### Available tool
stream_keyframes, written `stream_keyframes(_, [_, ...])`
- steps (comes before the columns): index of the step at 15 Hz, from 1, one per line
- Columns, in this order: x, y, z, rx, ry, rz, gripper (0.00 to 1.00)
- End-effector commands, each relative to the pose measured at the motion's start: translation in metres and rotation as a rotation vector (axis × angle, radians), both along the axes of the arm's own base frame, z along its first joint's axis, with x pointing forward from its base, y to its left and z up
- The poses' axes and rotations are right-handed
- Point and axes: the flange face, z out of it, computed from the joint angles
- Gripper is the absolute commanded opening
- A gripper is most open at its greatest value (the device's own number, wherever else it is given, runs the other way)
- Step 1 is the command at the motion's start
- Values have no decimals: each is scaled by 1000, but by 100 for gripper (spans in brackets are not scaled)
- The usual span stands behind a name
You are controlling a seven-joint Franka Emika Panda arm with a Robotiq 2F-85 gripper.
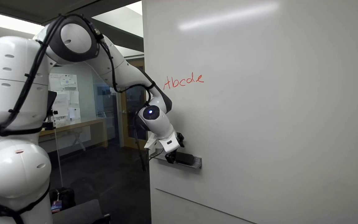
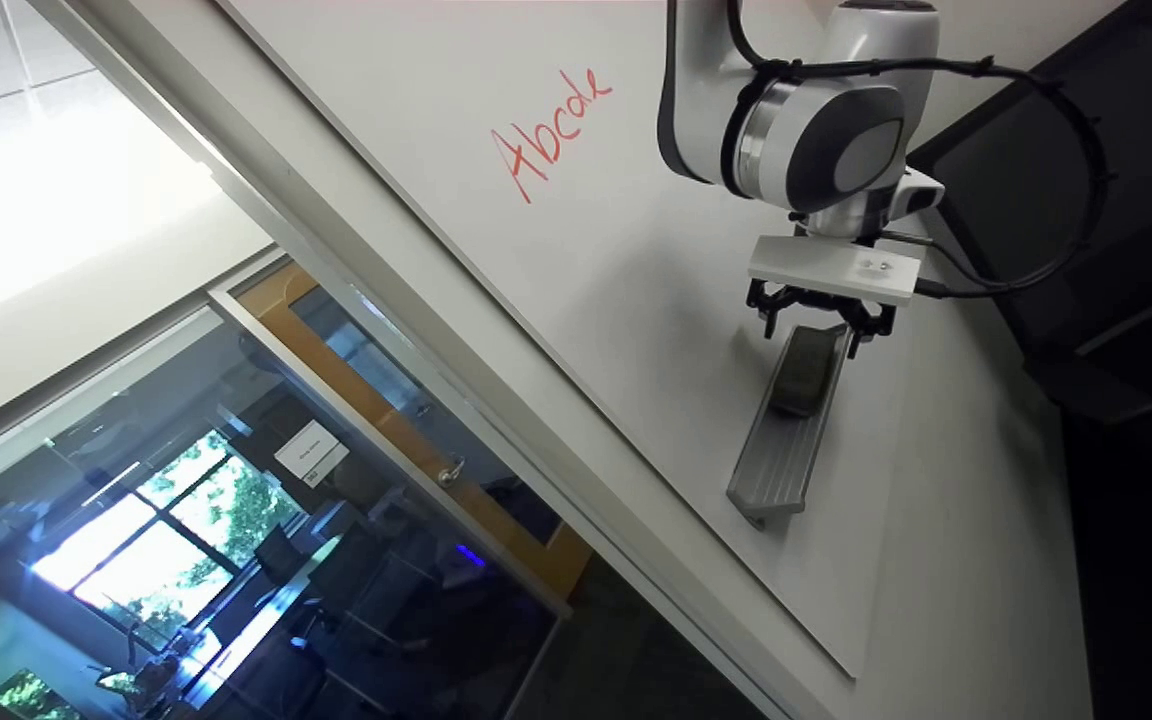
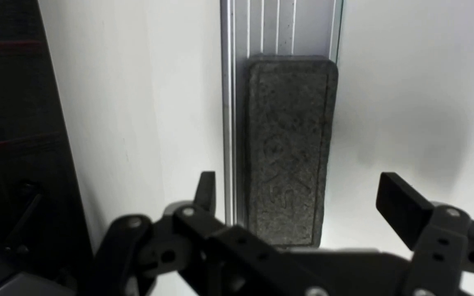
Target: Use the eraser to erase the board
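Observation:
A dark grey eraser (image 1: 185,158) lies on a ribbed metal tray (image 1: 198,162) fixed to the whiteboard (image 1: 259,124). Eraser (image 2: 804,372) and tray (image 2: 774,462) also show in an exterior view, and from above in the wrist view (image 3: 292,144). Red letters "Abcde" (image 1: 183,81) stand on the board above the tray, also in an exterior view (image 2: 551,135). My gripper (image 2: 812,335) is wide open and empty over one end of the eraser. In the wrist view its fingers (image 3: 297,185) stand on either side of the eraser, apart from it, the left finger closer.
The board's side edge (image 2: 576,370) runs close to the tray, with a glass wall and wooden door (image 2: 336,330) beyond it. The gripper's cable (image 2: 1096,180) loops out beside the wrist. A dark chair (image 1: 79,214) stands near the arm's base.

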Motion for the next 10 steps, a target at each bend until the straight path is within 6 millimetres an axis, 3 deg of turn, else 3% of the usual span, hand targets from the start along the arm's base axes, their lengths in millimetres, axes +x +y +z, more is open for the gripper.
stream_keyframes(1, [11, 5, -3, -28, -23, -18, 100])
stream_keyframes(10, [14, 7, -16, -38, -44, -17, 89])
